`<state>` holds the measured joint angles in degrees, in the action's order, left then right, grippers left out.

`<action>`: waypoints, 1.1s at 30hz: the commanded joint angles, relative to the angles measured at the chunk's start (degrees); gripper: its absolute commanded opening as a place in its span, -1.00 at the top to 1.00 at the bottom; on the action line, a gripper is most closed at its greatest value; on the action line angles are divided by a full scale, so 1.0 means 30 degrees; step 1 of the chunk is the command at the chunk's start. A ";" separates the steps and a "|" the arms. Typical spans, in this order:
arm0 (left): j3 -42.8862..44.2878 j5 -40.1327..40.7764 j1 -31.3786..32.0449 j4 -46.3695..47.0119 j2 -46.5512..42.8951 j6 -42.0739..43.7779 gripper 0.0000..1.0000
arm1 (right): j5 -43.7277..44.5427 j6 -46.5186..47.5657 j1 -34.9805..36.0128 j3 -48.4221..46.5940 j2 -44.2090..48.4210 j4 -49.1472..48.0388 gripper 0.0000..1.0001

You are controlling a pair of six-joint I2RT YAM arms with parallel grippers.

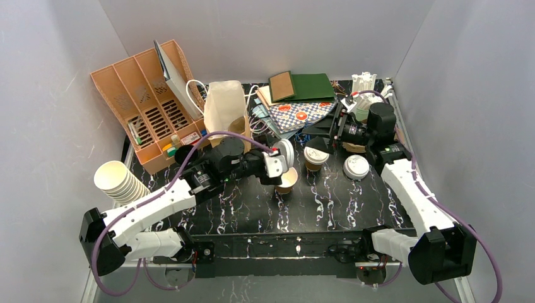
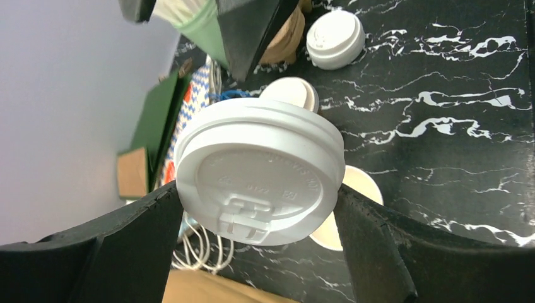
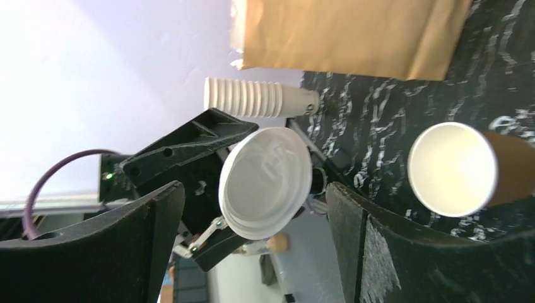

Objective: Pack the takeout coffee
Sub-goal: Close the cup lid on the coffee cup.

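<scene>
My left gripper (image 2: 257, 199) is shut on a white round lid (image 2: 258, 170), both fingers pressed against its rim; it holds the lid on edge over mid-table (image 1: 285, 153). Just below stands an open tan paper cup (image 1: 287, 181), white inside (image 3: 451, 167). To its right stands a lidded tan cup (image 1: 315, 158). Another white lid (image 1: 356, 167) sits further right; whether a cup is under it is unclear. My right gripper (image 1: 318, 134) faces the held lid (image 3: 265, 183) and is open, its fingers clear of the lid on both sides.
A tan paper bag (image 1: 224, 107) stands at the back centre, beside a tan desk organizer (image 1: 148, 104). A stack of cream cups (image 1: 120, 183) lies at the left and a black cup (image 1: 185, 153) near the organizer. Green folders and a patterned cloth (image 1: 299, 113) lie at the back.
</scene>
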<state>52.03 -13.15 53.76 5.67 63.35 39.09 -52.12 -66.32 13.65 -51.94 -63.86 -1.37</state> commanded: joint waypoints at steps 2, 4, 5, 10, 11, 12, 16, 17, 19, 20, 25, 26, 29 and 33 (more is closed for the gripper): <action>0.1945 0.2128 0.0098 -0.4067 0.0403 -0.3620 -0.65 | 0.1996 0.4174 -0.0428 -0.1422 0.0213 0.4254 -0.82; 0.2490 0.2594 0.0117 -0.4936 0.0836 -0.4521 -0.64 | 0.2434 0.4748 -0.0429 -0.1548 0.0270 0.4977 -0.82; 0.2805 0.2782 0.0126 -0.5377 0.1094 -0.5216 -0.64 | 0.2607 0.4960 -0.0450 -0.1578 0.0300 0.5258 -0.82; 0.4964 0.3166 0.0214 -0.8076 0.2745 -0.8081 -0.65 | 0.3319 0.5773 -0.0530 -0.1665 0.0481 0.6394 -0.83; 0.5458 0.3179 0.0215 -0.8750 0.3150 -0.8556 -0.63 | 0.3491 0.5938 -0.0532 -0.1677 0.0506 0.6614 -0.83; 0.5897 0.3203 0.0241 -0.9366 0.3559 -0.8977 -0.62 | 0.3699 0.6109 -0.0536 -0.1718 0.0535 0.6850 -0.84; 0.7686 0.4489 0.0480 -1.1899 0.5330 -1.0516 -0.59 | 0.4515 0.6822 -0.0539 -0.1689 0.0799 0.7655 -0.84; 0.8142 0.5245 0.0593 -1.2685 0.5890 -1.0914 -0.59 | 0.4735 0.6999 -0.0551 -0.1669 0.0886 0.7823 -0.84; 0.9510 0.6578 0.0859 -1.4625 0.7312 -1.1695 -0.59 | 0.5176 0.7321 -0.0540 -0.1615 0.1006 0.8189 -0.84; 1.0286 0.7052 0.0966 -1.5648 0.8181 -1.1988 -0.59 | 0.5360 0.7490 -0.0540 -0.1572 0.1069 0.8351 -0.84; 1.3191 0.8809 0.1830 -1.9193 1.1562 -1.3642 -0.68 | 0.6239 0.8184 -0.0569 -0.1394 0.1318 0.9071 -0.84; 1.3346 0.8920 0.1941 -1.9306 1.1880 -1.3803 -0.69 | 0.6328 0.8311 -0.0573 -0.1331 0.1354 0.9157 -0.84; 1.3425 0.8690 0.2060 -1.9077 1.2383 -1.4259 -0.70 | 0.6504 0.8504 -0.0573 -0.1149 0.1539 0.9340 -0.84; 1.3630 0.8650 0.2061 -1.8972 1.2648 -1.4633 -0.71 | 0.6542 0.8742 -0.0586 -0.0675 0.1774 0.9435 -0.83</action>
<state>91.02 11.57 59.44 -46.30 100.36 -2.72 -31.35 -41.52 11.64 -54.08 -61.01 28.73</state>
